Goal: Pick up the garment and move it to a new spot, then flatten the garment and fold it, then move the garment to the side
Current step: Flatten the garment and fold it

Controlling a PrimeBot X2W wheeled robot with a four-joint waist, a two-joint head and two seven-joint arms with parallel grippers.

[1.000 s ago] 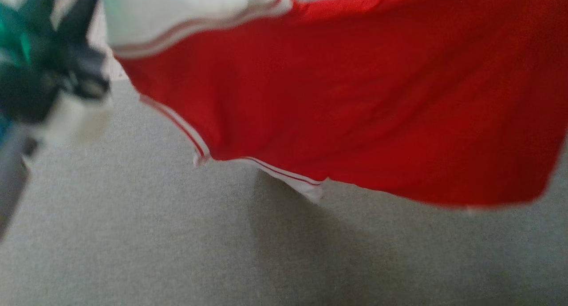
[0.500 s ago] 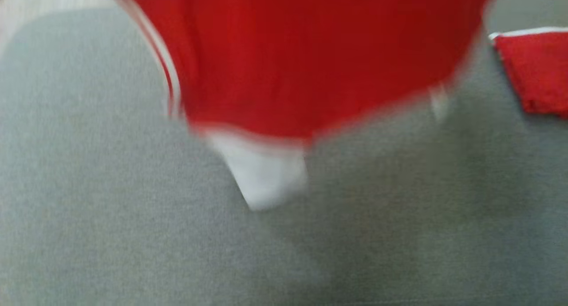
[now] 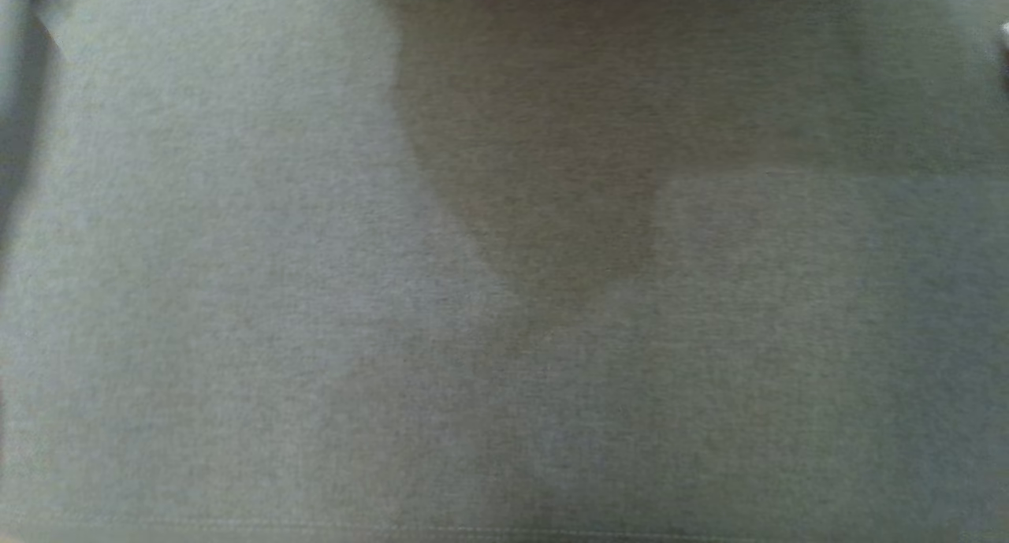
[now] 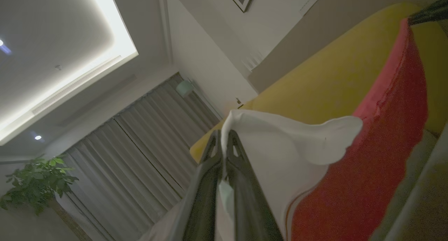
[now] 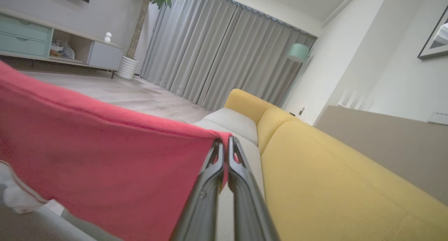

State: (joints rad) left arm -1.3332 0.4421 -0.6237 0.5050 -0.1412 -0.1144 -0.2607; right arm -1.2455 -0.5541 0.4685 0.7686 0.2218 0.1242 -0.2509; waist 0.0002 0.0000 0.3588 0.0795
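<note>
Garment [image 5: 105,171]: red with white trim, held up and stretched between both grippers, in front of the yellow backrest [image 5: 332,171]. Cannot tell whether its lower hem touches the seat.
Left gripper [image 4: 224,140]: fingers pinched together on a white corner.
Right gripper [image 5: 224,144]: fingers pinched together on the red edge.
Grey seat cushion [image 3: 236,291] carries a soft shadow.

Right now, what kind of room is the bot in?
Most likely a home living room: a yellow sofa, floor-length grey curtains, and a low console against the wall with a potted plant beside it.
</note>
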